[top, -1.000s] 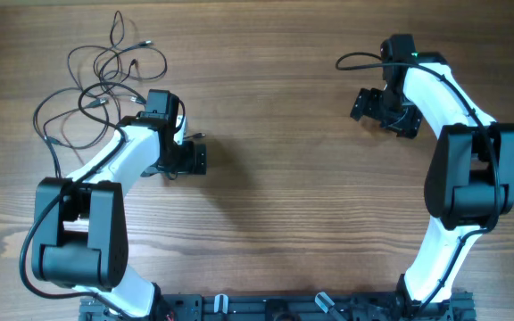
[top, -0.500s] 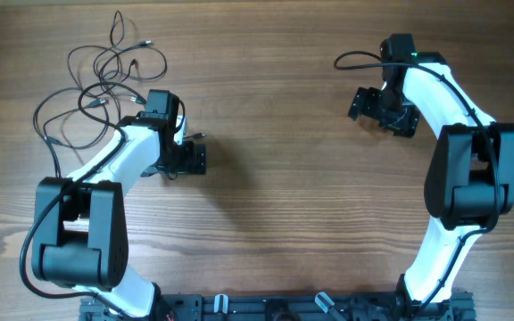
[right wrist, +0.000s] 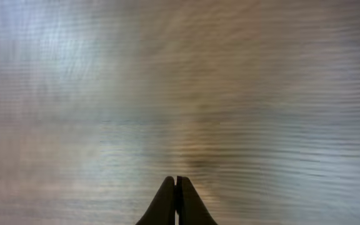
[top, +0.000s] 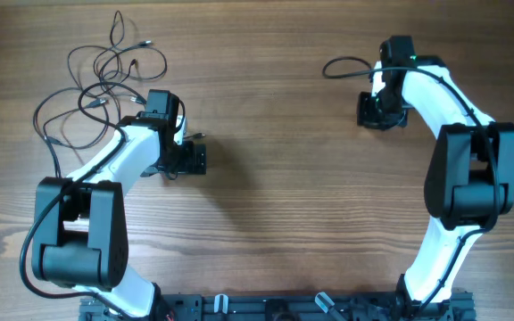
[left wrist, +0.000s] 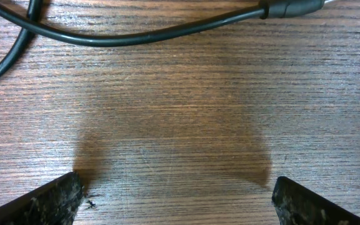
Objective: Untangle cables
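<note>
The cables (top: 105, 76) lie as a loose bunch of thin black loops at the table's far left, behind the left arm. One strand ends in a small plug tip (top: 197, 136) beside my left gripper (top: 194, 159). In the left wrist view that black cable (left wrist: 136, 36) crosses the top, its plug (left wrist: 292, 7) at the upper right. My left gripper (left wrist: 177, 206) stands wide open over bare wood, short of the cable. My right gripper (top: 370, 109) is at the far right, away from the bunch. Its fingers (right wrist: 177, 187) are shut together on nothing, and that view is blurred.
A thicker black cable (top: 346, 62) attached to the right arm loops out to the left of its wrist. The two arm bases (top: 266, 308) stand along the table's near edge. Wooden tabletop (top: 275, 178) spans the space between the arms.
My right gripper has gone from open to shut and turned; its arm cable loop has swung further left. The left arm and the cable bunch have not moved.
</note>
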